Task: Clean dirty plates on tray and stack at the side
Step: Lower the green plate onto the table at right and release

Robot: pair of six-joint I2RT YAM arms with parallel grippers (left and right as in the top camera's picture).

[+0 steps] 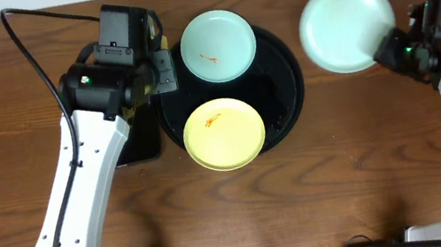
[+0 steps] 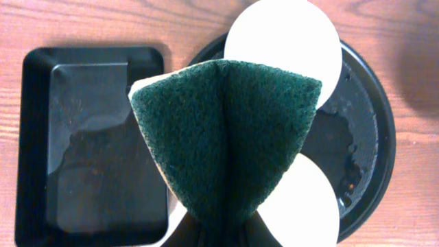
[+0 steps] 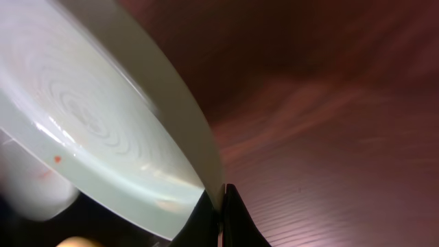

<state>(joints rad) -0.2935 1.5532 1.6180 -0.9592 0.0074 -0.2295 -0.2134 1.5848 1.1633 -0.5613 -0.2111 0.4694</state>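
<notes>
Plates: our right end effector [image 1: 389, 48] pinches the rim of one mint plate [image 1: 346, 26], which sticks out to its left. Our left end effector [image 1: 158, 62], squeezing the sponge [image 2: 226, 137], has both smeared plates [image 1: 224, 134] just to its right on the tray [image 1: 282, 86].

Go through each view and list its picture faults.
Overhead: sharp except for the motion-blurred right gripper and its plate, evenly lit, only soft shadows on the table. Left wrist: the upper plate and lower plate blow out to white; the green sponge blocks the middle. Right wrist: the held plate is close and blurred, the table dark.
</notes>
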